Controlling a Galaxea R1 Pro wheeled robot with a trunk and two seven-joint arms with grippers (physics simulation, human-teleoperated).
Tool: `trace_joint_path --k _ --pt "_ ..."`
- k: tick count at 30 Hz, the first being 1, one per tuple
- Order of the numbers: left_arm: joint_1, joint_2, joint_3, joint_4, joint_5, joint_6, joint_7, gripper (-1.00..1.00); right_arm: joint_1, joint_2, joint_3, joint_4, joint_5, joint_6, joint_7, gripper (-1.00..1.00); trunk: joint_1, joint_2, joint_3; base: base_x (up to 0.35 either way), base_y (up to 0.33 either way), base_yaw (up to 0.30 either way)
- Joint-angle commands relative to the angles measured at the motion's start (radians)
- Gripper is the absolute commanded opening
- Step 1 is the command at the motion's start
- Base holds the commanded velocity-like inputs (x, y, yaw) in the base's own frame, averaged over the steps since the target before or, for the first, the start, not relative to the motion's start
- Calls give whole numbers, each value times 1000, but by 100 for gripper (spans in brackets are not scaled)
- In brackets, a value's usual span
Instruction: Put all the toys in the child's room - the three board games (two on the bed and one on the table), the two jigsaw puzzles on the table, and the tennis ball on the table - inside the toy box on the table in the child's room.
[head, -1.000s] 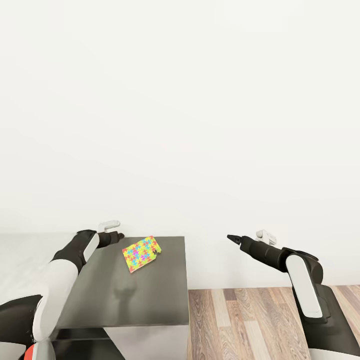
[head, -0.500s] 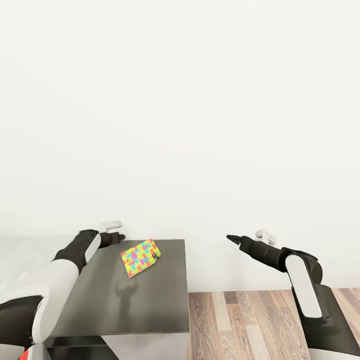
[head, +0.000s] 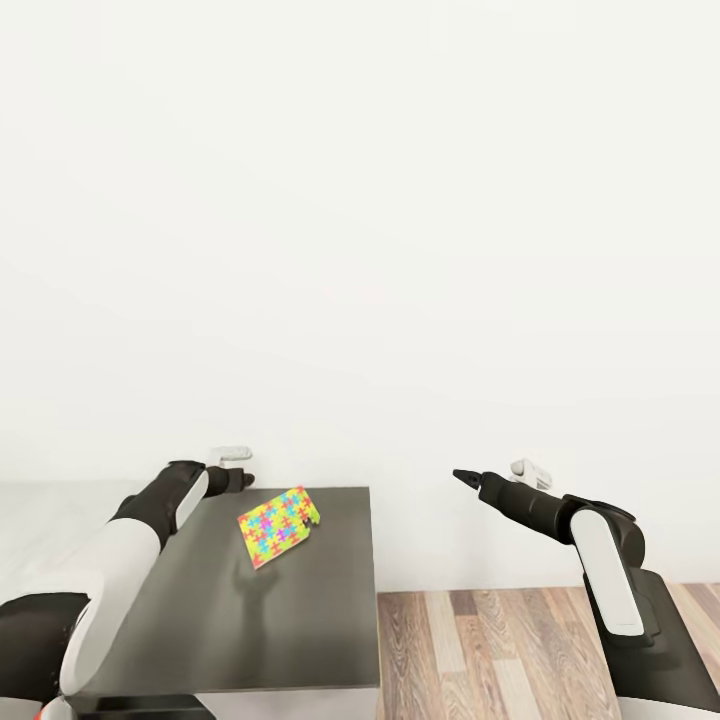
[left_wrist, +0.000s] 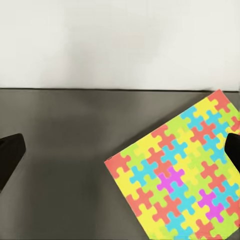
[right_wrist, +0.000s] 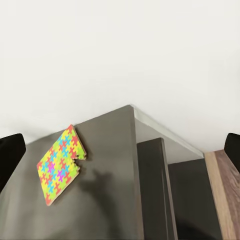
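While the robot faces a plain white wall, one jigsaw puzzle (head: 278, 526) lies flat on the dark grey shelf section (head: 330, 640) of the table, turned at an angle to the shelf's edges, near the back and well clear of the front edge. It is a thin square printed with interlocking pieces in yellow, pink, blue and green.

The left gripper (head: 240, 481) hangs above the shelf's back left area, near the puzzle's far corner and not touching it. Seen from the left wrist, its two dark fingertips (left_wrist: 10, 155) sit far apart at the picture's edges, so the fingers are spread wide and hold nothing; one fingertip overlaps the puzzle's edge in that picture. The right gripper (head: 462, 476) is held out in the air beyond the shelf's right end, over the wood floor (head: 500, 640), and its fingers are likewise spread and empty.

The step in hand seems to be picking up this puzzle with the left arm. Because the slab is thin and lies flat, a good approach would be to centre the spread fingers over one edge or corner, come down low, and close firmly before lifting. A shallow, off-centre pinch could let it slip or slide along the shelf.
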Motion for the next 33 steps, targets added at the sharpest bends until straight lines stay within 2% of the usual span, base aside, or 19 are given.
trace_joint_path --k 1,6,11,13,15,29,33 --pt "-1 2 -5 -1 9 3 -1 100 -1 0 0 -1 -6 4 -5 100 1 -2 -3 140 0 0" --pt "-1 4 -4 -1 10 -1 -31 100 -1 0 0 -1 -6 4 -4 100 1 -2 -11 143 0 0" --pt "-1 9 -2 -1 8 -2 -128 100 0 0 1 -2 -7 4 -4 100 1 -2 -19 145 0 0" --pt "-1 19 -2 -1 7 -3 -173 100 -1 0 1 -2 -7 4 -4 100 1 -2 -22 144 0 0" --pt "-1 24 -2 -1 7 -3 -193 100 0 1 1 -2 -8 4 -4 100 1 -2 -25 133 0 0" --pt "0 33 1 -1 13 2 -220 100 0 5 2 -2 -8 4 -4 100 1 -2 -48 36 0 0" --pt "1 33 1 -1 13 8 -265 100 -1 6 2 -2 -8 4 -4 100 1 -2 -51 -23 0 0"
